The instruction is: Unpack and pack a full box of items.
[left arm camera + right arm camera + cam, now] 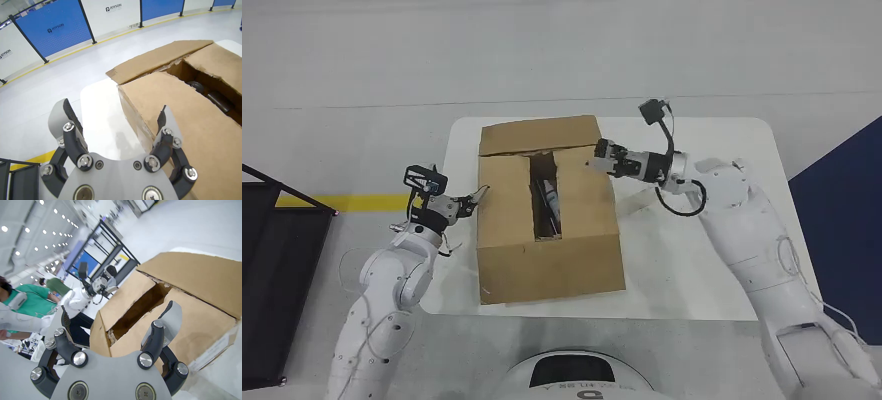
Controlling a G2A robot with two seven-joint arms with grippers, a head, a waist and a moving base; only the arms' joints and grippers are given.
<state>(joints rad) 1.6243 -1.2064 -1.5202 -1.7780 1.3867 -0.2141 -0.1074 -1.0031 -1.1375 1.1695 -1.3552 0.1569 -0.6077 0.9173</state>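
There is one brown corrugated cardboard box, and it stands on one white rounded-corner table, taking up the left half of the tabletop. Two grippers flank it, one on each side.

The box is broad and low, and its top is mostly folded shut. Four flap panels show on top: one short panel along the far edge, one along the near edge, and two long panels running from far to near. The two long panels do not meet, leaving one narrow dark slot down the middle. The flap edges along the slot are ragged and torn, with frayed corrugation showing at the corners. One pale label sits on the box's side wall facing the right arm.

Through the slot at least two dark rounded items lie inside the box, side by side; their exact shape cannot be told.

The left gripper hovers at the box's left edge, near the far corner. Its jaws are spread wide and hold nothing, with one finger at the box's left side wall and the other above bare tabletop.

The right gripper is over the far end of the right flap, just beside the slot. Its jaws are likewise spread wide and empty, one fingertip close to the torn flap edge.
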